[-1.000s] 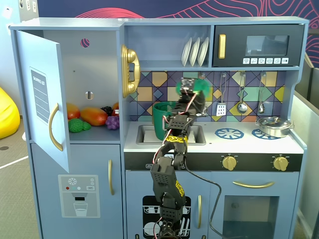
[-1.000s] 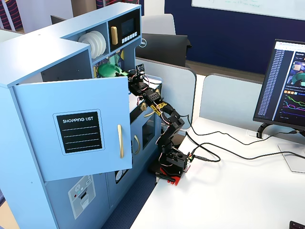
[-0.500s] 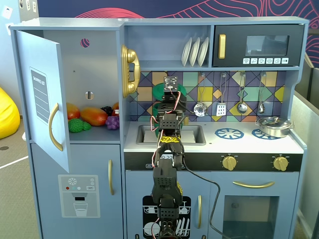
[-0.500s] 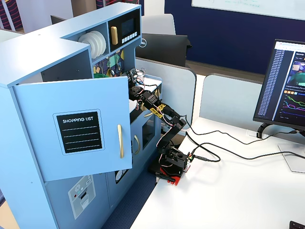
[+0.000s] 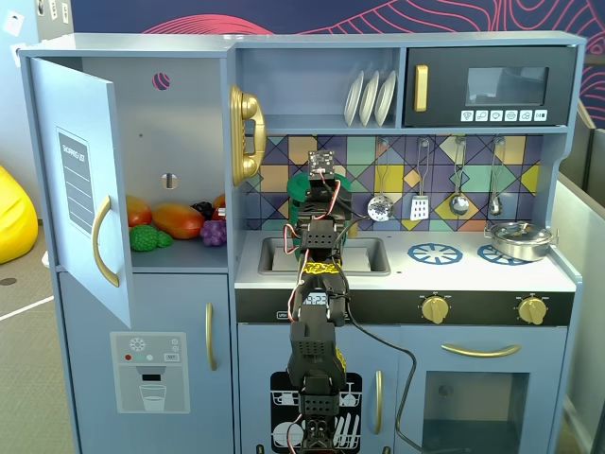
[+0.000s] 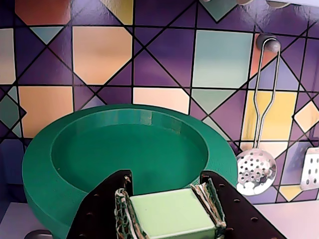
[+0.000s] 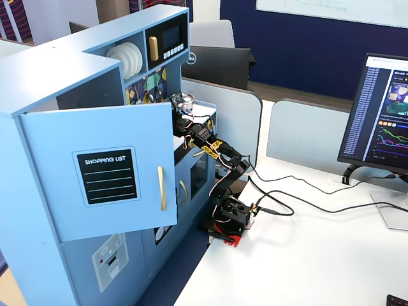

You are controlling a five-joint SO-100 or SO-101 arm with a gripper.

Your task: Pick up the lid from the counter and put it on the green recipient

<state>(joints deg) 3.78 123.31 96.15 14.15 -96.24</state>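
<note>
In the wrist view the gripper is pinched on a pale green square knob, its two dark fingers pressed against either side of it. That knob belongs to the lid, a dark green round disc with a raised rim, which hangs from the gripper in front of the patterned backsplash, its hollow face toward the camera. To the right in that view a slotted ladle hangs on the wall. In a fixed view the lid peeks out beside the raised arm above the sink; the green recipient can be partly made out there. A silver pan sits on the bench at the right.
</note>
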